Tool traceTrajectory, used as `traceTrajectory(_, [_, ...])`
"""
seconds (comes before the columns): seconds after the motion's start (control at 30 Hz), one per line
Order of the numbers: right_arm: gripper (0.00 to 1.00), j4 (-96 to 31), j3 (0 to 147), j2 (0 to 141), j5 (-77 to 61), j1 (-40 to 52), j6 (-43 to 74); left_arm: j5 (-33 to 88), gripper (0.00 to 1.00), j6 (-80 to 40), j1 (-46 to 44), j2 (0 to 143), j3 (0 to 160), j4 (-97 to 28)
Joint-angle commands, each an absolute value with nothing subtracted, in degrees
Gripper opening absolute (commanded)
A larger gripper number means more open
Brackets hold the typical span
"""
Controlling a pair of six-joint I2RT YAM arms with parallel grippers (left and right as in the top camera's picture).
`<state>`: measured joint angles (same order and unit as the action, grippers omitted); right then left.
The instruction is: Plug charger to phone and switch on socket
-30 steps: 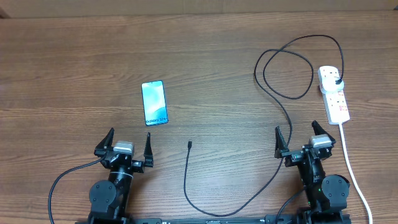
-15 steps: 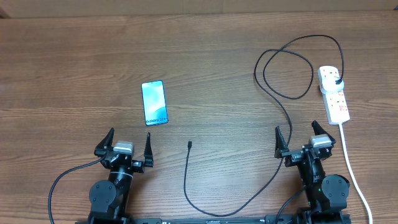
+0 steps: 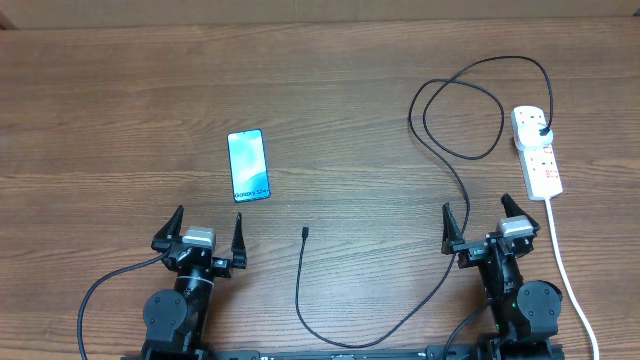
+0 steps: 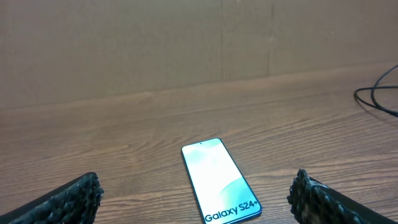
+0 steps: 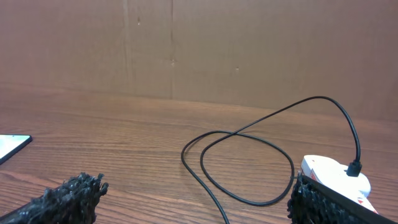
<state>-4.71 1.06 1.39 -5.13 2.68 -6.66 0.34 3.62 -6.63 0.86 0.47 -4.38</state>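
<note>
The phone [image 3: 249,166] lies face up left of centre, its teal screen reading "Galaxy S24+"; it also shows in the left wrist view [image 4: 219,179]. The charger is a thin black cable [image 3: 440,150] that loops from its plug [image 3: 543,131] in the white socket [image 3: 537,152] down to a free connector tip [image 3: 305,232] near table centre. The cable loop [image 5: 249,162] and the socket [image 5: 336,174] show in the right wrist view. My left gripper [image 3: 200,232] is open and empty, below the phone. My right gripper [image 3: 490,222] is open and empty, below the socket.
The socket's white cord [image 3: 565,270] runs down the right side to the front edge, just right of my right arm. A brown cardboard wall [image 4: 186,43] backs the wooden table [image 3: 120,120]. Black arm cables trail near the front edge.
</note>
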Motion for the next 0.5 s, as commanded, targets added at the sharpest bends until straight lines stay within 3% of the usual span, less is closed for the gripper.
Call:
traceTrajectory(0.0, [1.00,-4.4,0.4,1.5,-5.0,2.9,-6.9,-0.2,1.00,5.0,-6.5,0.3,0.3,-4.4])
traceTrajectory(0.47, [1.00,-4.4,0.4,1.5,-5.0,2.9,-6.9,-0.2,0.99,5.0,-6.5,0.3,0.3,-4.4])
